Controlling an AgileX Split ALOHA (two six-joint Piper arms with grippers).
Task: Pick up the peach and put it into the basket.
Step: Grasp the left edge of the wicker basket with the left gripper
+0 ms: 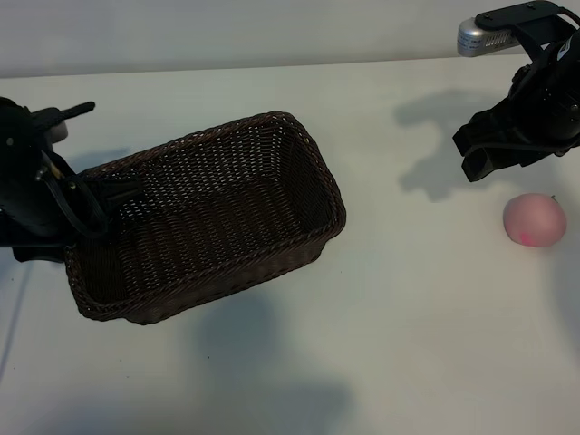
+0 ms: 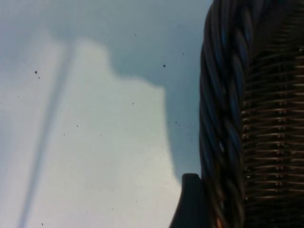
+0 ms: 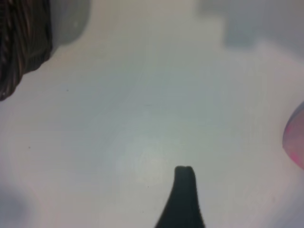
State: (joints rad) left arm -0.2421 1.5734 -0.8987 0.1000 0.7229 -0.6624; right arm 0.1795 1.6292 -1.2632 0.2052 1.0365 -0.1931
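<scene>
**What the views cut off or hide**

In the exterior view the left gripper (image 1: 109, 204) sits at the basket's (image 1: 272, 227) near-left rim, its fingers masked by arm and wicker. The right gripper (image 1: 485, 163) is dark against itself, so the gap between its fingers is hard to make out.

The left wrist view shows only table, part of the basket and one fingertip (image 2: 192, 202).

In the right wrist view the peach (image 3: 295, 140) is a pink sliver at the edge.

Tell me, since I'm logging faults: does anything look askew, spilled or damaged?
Nothing stands out. The basket sits upright and intact on the table, and the peach lies whole beside it, apart.
</scene>
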